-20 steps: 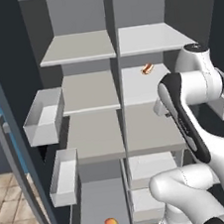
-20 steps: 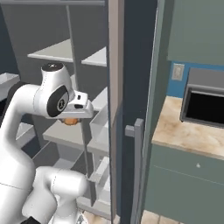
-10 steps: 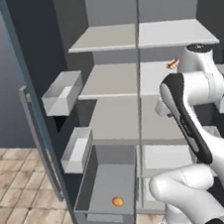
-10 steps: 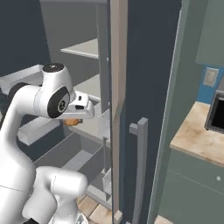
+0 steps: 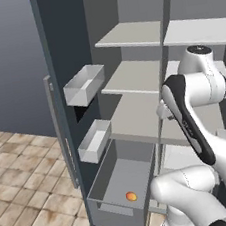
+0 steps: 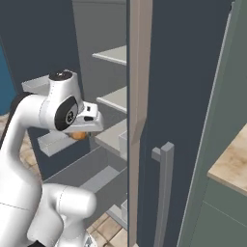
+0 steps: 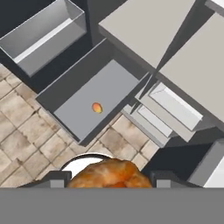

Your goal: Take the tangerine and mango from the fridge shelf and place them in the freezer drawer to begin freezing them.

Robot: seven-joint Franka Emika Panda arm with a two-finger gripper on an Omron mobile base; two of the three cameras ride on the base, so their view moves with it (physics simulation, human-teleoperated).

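tool (image 7: 109, 183) clamped on tangerine (image 7: 109, 176) up high | mango (image 5: 131, 197) sitting in open drawer (image 5: 110, 208) | door bins (image 5: 85, 84) on left

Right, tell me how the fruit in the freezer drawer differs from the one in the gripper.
The mango lies loose on the floor of the open freezer drawer; the tangerine is clamped in the gripper. The mango is a smooth oval, yellow-orange with a redder side; the tangerine is mottled deep orange. Both are small orange-toned fruits.
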